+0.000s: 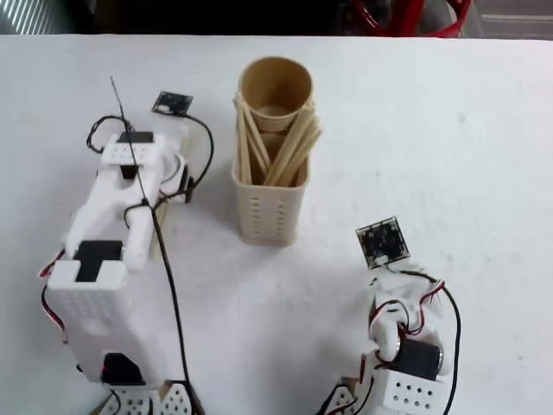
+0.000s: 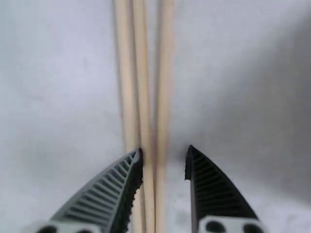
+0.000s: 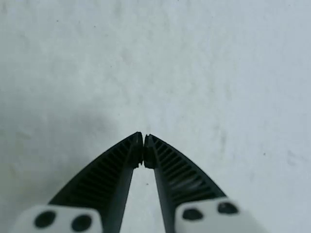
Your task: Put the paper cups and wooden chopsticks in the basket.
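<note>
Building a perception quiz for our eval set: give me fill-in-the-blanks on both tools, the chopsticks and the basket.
1. The left tool is ___, with wooden chopsticks between its fingers.
2. The right tool is ___ over the table.
3. The paper cup stands ___ the basket.
Missing words: open; shut; inside.
</note>
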Controlling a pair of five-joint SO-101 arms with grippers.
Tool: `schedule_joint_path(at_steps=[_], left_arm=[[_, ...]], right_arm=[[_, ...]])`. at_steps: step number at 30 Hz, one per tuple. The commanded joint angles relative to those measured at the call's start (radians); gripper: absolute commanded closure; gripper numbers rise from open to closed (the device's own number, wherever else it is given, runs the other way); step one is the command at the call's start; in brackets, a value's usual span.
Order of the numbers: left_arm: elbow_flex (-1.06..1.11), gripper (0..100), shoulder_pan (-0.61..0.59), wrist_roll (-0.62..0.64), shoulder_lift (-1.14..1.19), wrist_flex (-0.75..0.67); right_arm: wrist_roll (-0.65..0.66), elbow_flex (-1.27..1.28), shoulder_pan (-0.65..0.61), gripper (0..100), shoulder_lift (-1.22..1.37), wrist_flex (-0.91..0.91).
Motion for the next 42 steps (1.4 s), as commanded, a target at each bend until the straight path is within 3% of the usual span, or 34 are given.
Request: schedule_joint_path(at_steps=[1, 6, 16, 31, 37, 42], left_arm=[[-0.034, 83, 0.022, -0.011, 0.001, 0.023], [-0.031, 83, 0.084, -0.012, 0.002, 0.055], [-0.051, 83, -0.004, -0.012, 0.004, 0.023], [-0.040, 83, 0.065, -0.012, 0.004, 0.049], [-0.063, 83, -0.015, -0.014, 0.012, 0.029], [-0.190, 84, -0.016, -0.014, 0.111, 0.130]], right_arm=[[0.000, 0.009, -0.004, 98.1, -0.007, -0.001], [0.000, 0.009, -0.004, 98.1, -0.007, -0.001], [0.000, 0.009, -0.004, 98.1, -0.007, -0.001], [0.000, 0.009, -0.004, 98.1, -0.007, -0.001], [0.000, 0.009, -0.004, 98.1, -0.007, -0.001], [0.000, 0.009, -0.004, 98.1, -0.007, -0.001]])
